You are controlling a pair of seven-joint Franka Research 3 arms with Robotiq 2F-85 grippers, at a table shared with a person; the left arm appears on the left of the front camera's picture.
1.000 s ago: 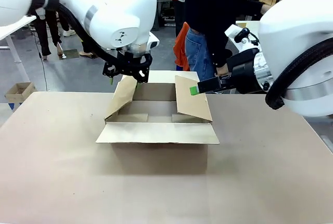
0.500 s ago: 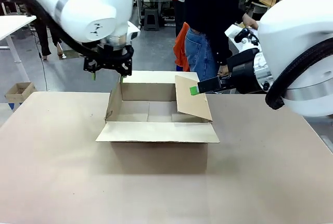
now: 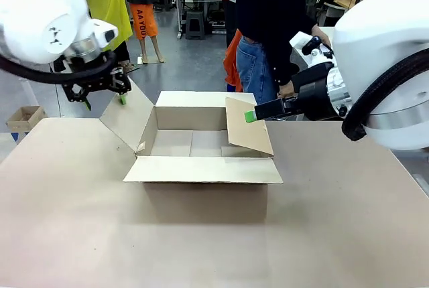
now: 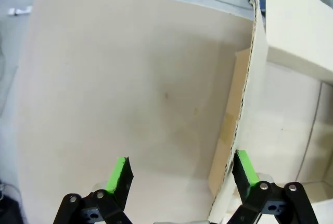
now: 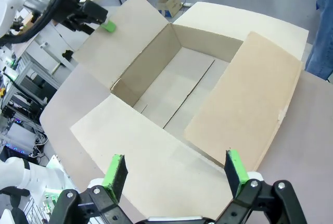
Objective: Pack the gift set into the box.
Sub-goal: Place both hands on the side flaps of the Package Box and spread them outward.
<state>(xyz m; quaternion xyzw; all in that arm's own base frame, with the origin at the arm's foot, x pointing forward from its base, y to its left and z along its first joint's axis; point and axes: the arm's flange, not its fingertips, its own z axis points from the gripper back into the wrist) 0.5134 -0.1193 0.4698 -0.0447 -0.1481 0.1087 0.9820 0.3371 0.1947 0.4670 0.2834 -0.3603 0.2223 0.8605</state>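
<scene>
Over on the left, the left gripper (image 3: 105, 100) hangs at the top edge of the box's left flap (image 3: 127, 124). Its green pads (image 4: 118, 174) are spread wide. In the left wrist view the flap's corrugated edge runs up between them, close to one finger and not pinched. The right gripper (image 3: 250, 115) is spread open too, with its green pads clear above the right flap (image 3: 249, 134).

The box (image 3: 201, 201) sits mid-table with its opening facing up and its long axis running left to right across the table (image 3: 67, 221). The left flap splays outward and up. The right flap leans inward over the opening. The near flap (image 3: 201, 169) lies flat, pointing toward the robot's side, and the far flap (image 3: 194, 100) is folded outward at the back. Inside, the bare cardboard bottom shows, with a seam down the middle.

The tabletop is plain tan. A person (image 3: 268, 20) in a dark top and blue jeans stands at the far edge, just behind the right arm. A small carton (image 3: 23, 117) sits on the grey floor (image 3: 201, 60) to the left.
</scene>
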